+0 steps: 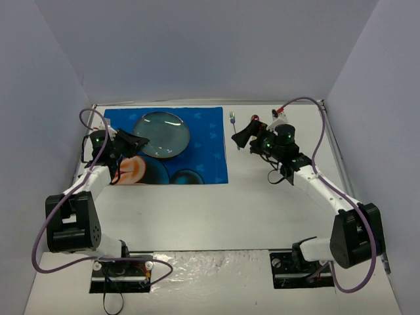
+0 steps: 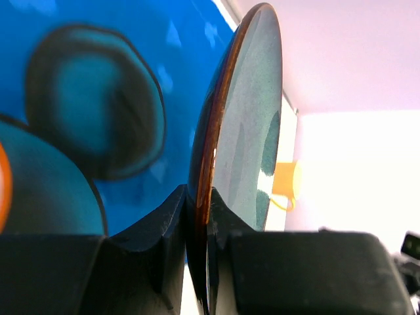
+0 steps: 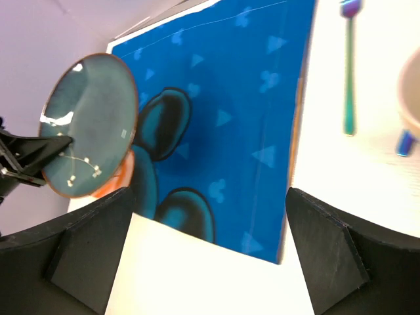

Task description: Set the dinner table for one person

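A round grey-blue plate (image 1: 162, 134) with a brown rim is over the blue cartoon mat (image 1: 197, 164) on the white dinner table (image 1: 216, 210). My left gripper (image 1: 136, 140) is shut on the plate's left rim. In the left wrist view the brown edge of the plate (image 2: 246, 131) runs between the jaws of the left gripper (image 2: 199, 207). My right gripper (image 1: 243, 136) hovers just past the mat's right edge, open and empty. In the right wrist view, the right gripper (image 3: 210, 216) frames the mat's corner (image 3: 262, 216), with the plate (image 3: 88, 125) at the left.
A thin iridescent fork (image 1: 232, 120) lies on the table right of the mat, seen as the fork (image 3: 350, 72) in the right wrist view. A cream cup rim (image 3: 412, 92) and a blue handle end (image 3: 404, 142) show at the right edge. Grey walls enclose the table.
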### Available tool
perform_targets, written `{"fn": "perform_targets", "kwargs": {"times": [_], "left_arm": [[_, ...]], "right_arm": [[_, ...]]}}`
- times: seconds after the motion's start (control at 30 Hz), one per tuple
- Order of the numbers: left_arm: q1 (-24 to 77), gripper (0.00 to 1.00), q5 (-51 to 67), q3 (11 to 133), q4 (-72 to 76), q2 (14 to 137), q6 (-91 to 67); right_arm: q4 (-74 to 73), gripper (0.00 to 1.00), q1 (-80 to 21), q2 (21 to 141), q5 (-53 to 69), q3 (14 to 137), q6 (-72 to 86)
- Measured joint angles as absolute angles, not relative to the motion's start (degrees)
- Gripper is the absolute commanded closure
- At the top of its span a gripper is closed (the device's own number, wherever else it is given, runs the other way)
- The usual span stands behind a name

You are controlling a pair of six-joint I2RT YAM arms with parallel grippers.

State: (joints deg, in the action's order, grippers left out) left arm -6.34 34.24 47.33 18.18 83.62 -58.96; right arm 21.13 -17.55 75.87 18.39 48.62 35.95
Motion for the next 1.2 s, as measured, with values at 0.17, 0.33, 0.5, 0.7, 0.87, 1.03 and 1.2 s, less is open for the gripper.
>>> {"fn": "perform_targets", "kwargs": {"times": [0.17,0.33,0.5,0.7,0.87,1.03,1.2], "left_arm": [[-7.24,1.00,34.71,50.29,23.07,92.69,-58.93],[-7.72,1.00,35.50,54.70,26.74,102.66,-59.04],[-8.18,1.00,35.89,59.09,30.83,109.89,-59.79],[-8.72,1.00,37.12,59.57,33.76,112.57,-60.93],[-8.75,1.00,37.42,59.38,34.16,112.95,-62.08],[-8.75,1.00,37.75,59.33,35.10,112.95,-62.94],[-8.75,1.00,37.74,59.01,36.43,113.28,-63.69]], "right_arm": [[19.77,0.03,-14.88,74.00,19.04,47.15,34.31],[19.23,0.03,-13.42,73.48,20.58,46.86,33.00],[18.93,0.04,-12.72,73.47,21.78,46.42,32.41],[18.59,0.04,-11.96,73.45,22.55,46.33,31.63],[18.57,0.04,-11.92,73.45,22.78,46.16,31.55],[18.59,0.04,-11.92,73.45,23.02,45.60,31.57],[18.69,0.04,-11.92,73.45,23.09,45.20,31.61]]}}
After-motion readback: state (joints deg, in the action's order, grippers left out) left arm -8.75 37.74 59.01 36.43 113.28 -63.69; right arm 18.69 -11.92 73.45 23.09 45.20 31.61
